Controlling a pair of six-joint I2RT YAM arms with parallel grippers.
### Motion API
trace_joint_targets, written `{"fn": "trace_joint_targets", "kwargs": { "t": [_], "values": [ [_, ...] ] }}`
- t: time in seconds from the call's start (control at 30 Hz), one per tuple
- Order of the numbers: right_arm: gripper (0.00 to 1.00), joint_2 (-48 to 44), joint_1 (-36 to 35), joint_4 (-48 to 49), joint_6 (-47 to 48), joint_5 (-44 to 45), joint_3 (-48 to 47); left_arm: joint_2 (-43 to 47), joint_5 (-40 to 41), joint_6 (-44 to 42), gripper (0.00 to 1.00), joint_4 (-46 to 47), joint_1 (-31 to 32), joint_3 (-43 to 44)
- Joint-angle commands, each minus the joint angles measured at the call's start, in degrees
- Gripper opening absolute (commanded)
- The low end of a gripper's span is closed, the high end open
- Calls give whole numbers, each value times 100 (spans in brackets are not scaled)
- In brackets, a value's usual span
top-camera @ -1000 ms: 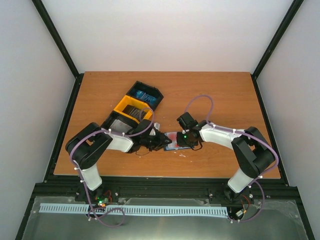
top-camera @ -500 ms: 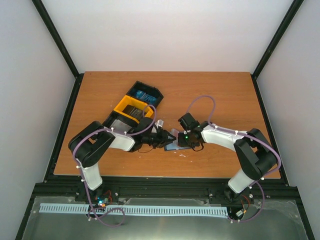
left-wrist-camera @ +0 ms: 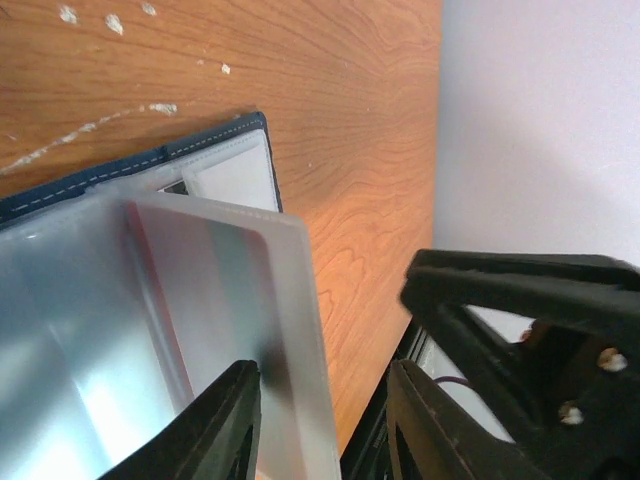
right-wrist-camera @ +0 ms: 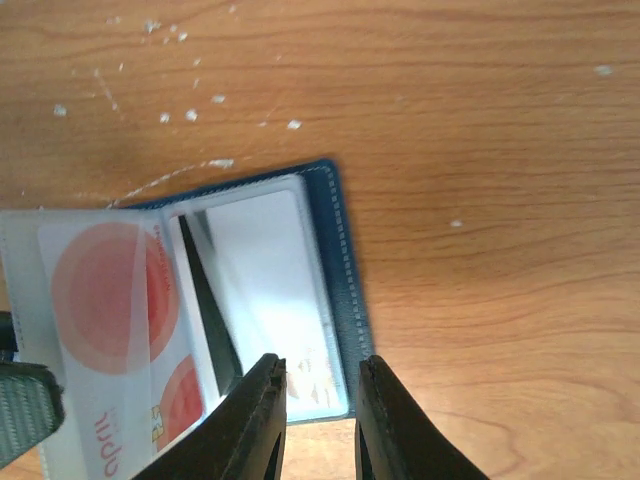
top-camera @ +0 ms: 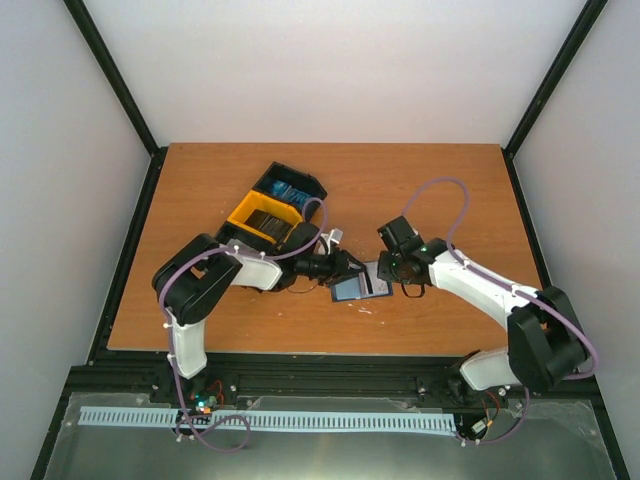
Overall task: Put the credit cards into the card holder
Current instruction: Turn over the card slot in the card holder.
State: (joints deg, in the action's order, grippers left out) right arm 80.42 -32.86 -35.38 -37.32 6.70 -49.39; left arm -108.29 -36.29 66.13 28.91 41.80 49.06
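Navy card holder (top-camera: 358, 287) lies open on the desk (top-camera: 450, 190), 1 red-circle card (right-wrist-camera: 110, 285) already sleeved, with the left tool (left-wrist-camera: 322, 410) half-open astride 1 clear sleeve (left-wrist-camera: 220, 290) and the right tool (right-wrist-camera: 320, 390) narrowly open, neither gripping anything, so I judge another card needs fetching.

On my feed the card holder (right-wrist-camera: 338, 250) reads dark navy with pale stitching along its edge, and its inner sleeves are clear with a white glare. The credit card (right-wrist-camera: 105, 300) at lower left of the right wrist view is white with soft red circles and red lettering. The table (top-camera: 450, 190) is orange-brown wood grain flecked with pale specks. Left of centre in the top view, the bin tray (top-camera: 240, 215) is black with a yellow middle section, and the blue cards (top-camera: 290, 190) fill its upper compartment.
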Motion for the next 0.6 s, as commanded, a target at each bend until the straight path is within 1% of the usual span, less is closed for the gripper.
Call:
{"fn": "trace_joint_targets", "kwargs": {
  "t": [0.0,0.13,0.23,0.37,0.47,0.57],
  "values": [
    [21,-363,179,-284,-220,430,37,-257,-454,-359,37,-231,42,407],
    [22,-680,345,-368,-234,524,70,-407,-510,-580,37,-504,47,743],
    [22,-742,456,-447,-202,495,45,-607,-608,-676,38,-658,68,1014],
    [23,-803,541,-474,-124,425,29,-860,-563,-832,44,-971,134,1371],
    [25,-842,586,-451,-2,257,14,-986,-518,-905,44,-1129,144,1533],
    [27,-870,597,-258,308,-185,14,-928,-281,-1140,44,-1528,143,1689]
  ]
}}
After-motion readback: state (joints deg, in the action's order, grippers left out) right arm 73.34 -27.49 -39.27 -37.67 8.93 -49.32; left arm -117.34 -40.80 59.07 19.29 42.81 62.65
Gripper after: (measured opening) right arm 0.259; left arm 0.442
